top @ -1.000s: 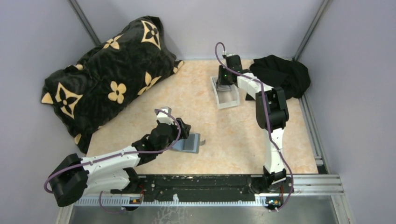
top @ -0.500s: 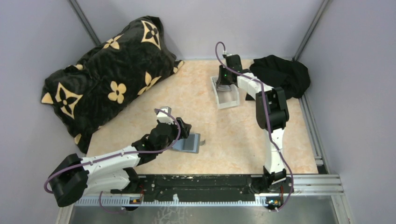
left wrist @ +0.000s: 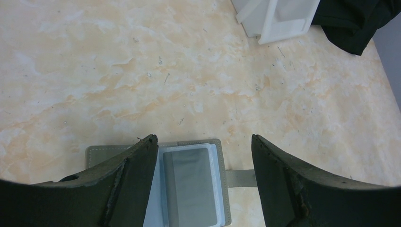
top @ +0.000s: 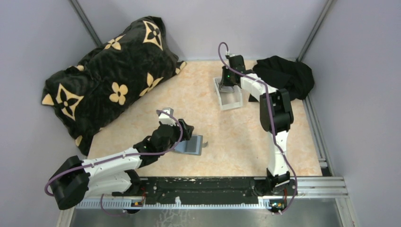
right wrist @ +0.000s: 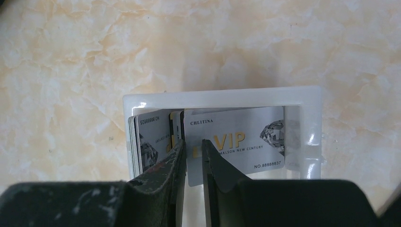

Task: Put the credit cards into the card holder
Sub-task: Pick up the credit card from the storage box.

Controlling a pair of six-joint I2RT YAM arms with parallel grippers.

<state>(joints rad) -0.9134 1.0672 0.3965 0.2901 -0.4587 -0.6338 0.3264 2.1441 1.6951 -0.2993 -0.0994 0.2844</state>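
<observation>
The card holder (top: pixel 192 145) lies open on the table, its clear sleeves (left wrist: pixel 191 184) facing up. My left gripper (top: pixel 186 135) hovers over it, open wide, with its fingers on either side of the right panel (left wrist: pixel 203 139). Several silvery credit cards (right wrist: pixel 146 137) stand on edge in a white tray (right wrist: pixel 217 97) at the back (top: pixel 230 101). My right gripper (top: pixel 228 84) reaches down into the tray. Its jaws (right wrist: pixel 193 143) stand narrowly apart around the lower left corner of the front "VIP" card (right wrist: pixel 241 137), with a thin gap still showing.
A black blanket with gold flowers (top: pixel 108 71) fills the back left. A black cloth (top: pixel 283 75) lies at the back right beside the tray, and also shows in the left wrist view (left wrist: pixel 354 23). Grey walls close in the table on three sides.
Neither arm has visibly moved in the top view, and the card holder and tray stay where they were.
</observation>
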